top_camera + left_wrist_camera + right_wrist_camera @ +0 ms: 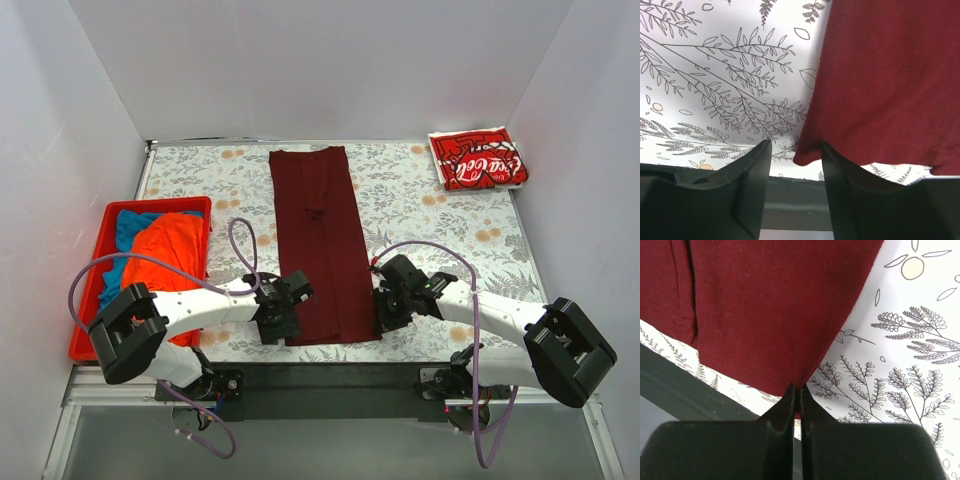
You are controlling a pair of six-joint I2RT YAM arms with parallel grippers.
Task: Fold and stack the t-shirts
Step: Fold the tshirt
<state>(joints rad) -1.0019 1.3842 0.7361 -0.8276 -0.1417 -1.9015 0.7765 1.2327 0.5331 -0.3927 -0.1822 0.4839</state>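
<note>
Now, maroon t-shirt [320, 240]: lying as a long narrow strip down the middle of the desk [450, 230], reaching from near the far edge to the near edge.
Right hand [796, 388]: pinching together on the strip's near right corner, at the hem.
Left hand [796, 144]: standing apart, the strip's near left corner sitting between its fingers.
Coca-Cola t-shirt [478, 160]: lying folded in the far right corner.
Orange t-shirt [165, 250] and blue t-shirt [125, 228]: lying heaped in the red bin [160, 203] by the left edge.
</note>
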